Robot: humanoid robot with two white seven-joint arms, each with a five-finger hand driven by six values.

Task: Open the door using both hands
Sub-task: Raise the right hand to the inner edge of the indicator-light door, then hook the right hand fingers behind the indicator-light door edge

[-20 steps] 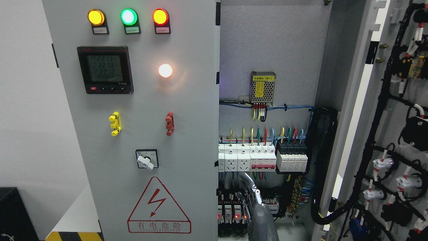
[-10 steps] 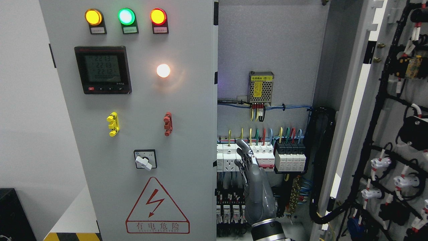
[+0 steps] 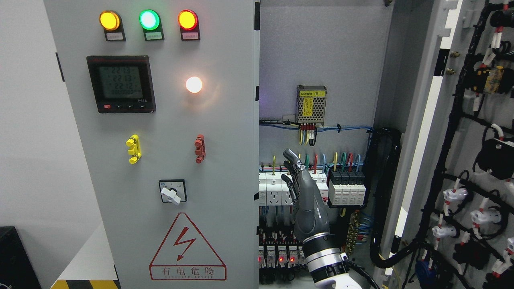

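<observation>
My right hand [image 3: 304, 200] is up inside the open cabinet bay, arm entering at the bottom edge right of middle. It stands upright in front of the white breaker row [image 3: 289, 188], edge-on to the camera. The fingers [image 3: 292, 160] are extended and slightly curled at the tips, close together, gripping nothing. I can't tell if they touch the breakers. The right door [image 3: 461, 132] is swung wide open at the picture's right, its inner face with the black wiring harness showing. The left door [image 3: 160, 140] is closed, facing me: three lit indicator lamps [image 3: 148, 20] on top, meter display [image 3: 120, 83], rotary switch [image 3: 172, 192], hazard triangle [image 3: 187, 249]. My left hand isn't visible.
</observation>
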